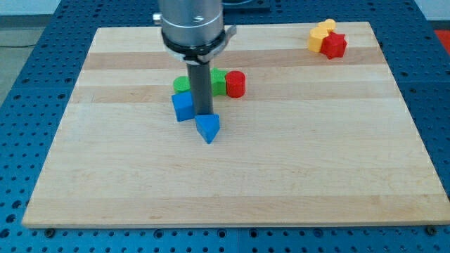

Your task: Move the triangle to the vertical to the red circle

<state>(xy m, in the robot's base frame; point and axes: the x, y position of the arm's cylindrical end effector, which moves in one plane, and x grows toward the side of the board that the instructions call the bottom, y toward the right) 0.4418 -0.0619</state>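
A blue triangle block point(207, 128) lies on the wooden board left of centre. My tip point(204, 114) stands right at its upper edge, touching or nearly touching it. A red circle block point(235, 83) sits above and to the right of the triangle. A blue cube-like block point(183, 106) is just left of the rod. A green round block point(182, 85) and a green block point(219, 80) sit behind the rod, the second touching the red circle's left side.
A yellow block point(320, 34) and a red star-like block point(334, 45) sit together at the board's top right corner. The wooden board point(281, 161) lies on a blue perforated table point(21, 84).
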